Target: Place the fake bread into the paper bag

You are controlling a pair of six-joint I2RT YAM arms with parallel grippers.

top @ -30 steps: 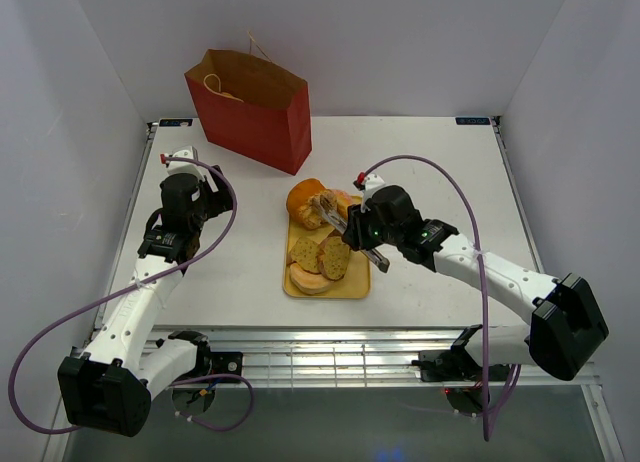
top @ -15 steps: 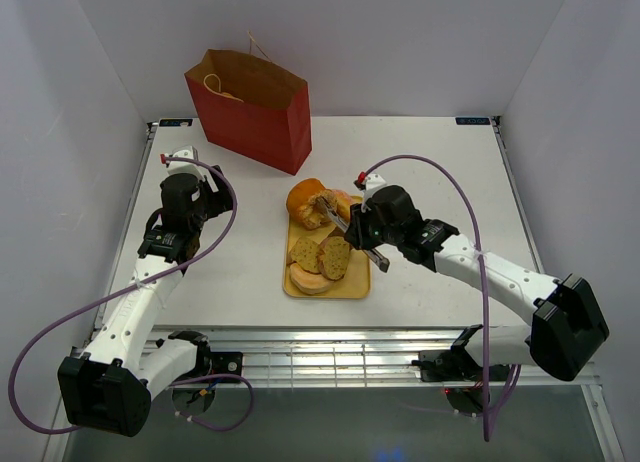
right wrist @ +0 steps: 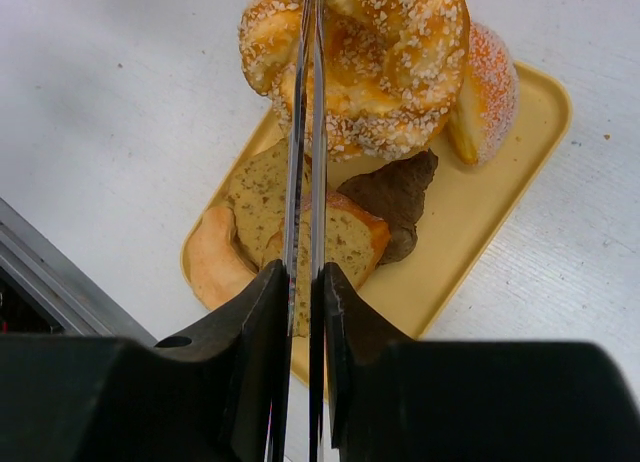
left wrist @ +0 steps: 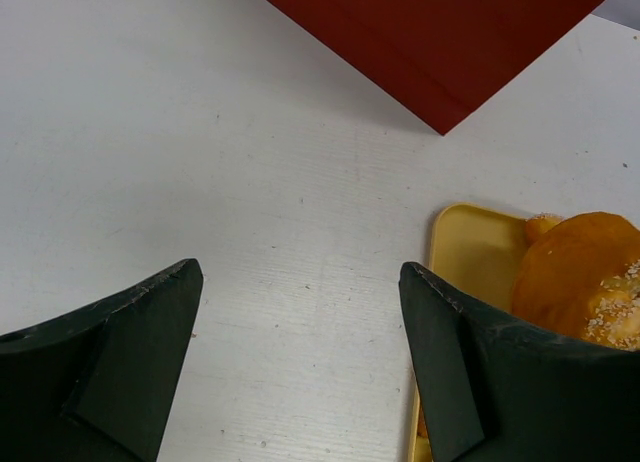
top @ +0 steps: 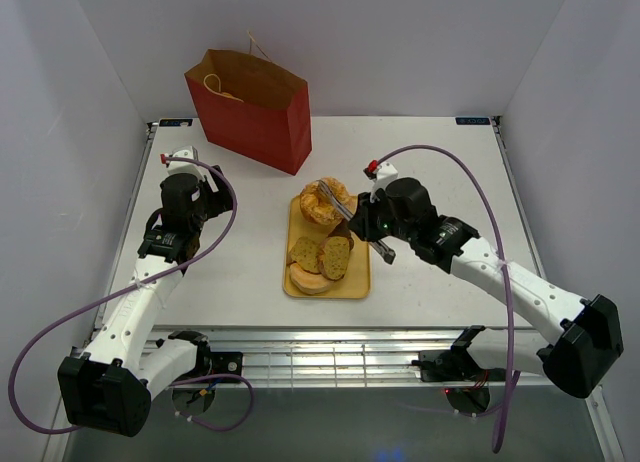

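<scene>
My right end effector (top: 330,194) is pressed nearly together, pinching the seeded roll (right wrist: 390,72) of the fake bread by its left side; the roll hangs over the far end of the yellow tray (top: 360,274) and looks lifted clear of it; the speckled slices (top: 320,254) and other pieces lie on the tray below; the paper bag (top: 255,117) stands at the far left of the bench (top: 450,172), mouth up, so from my fingers it lies far and to the left, well apart, with open bench between; my left end effector (left wrist: 298,272) is spread and holds nothing, high over the bench just near of the bag's corner; it is nearer the bag, but the roll is in the right, so I judge the carry belongs to the right arm, up and over the bag's near rim.
</scene>
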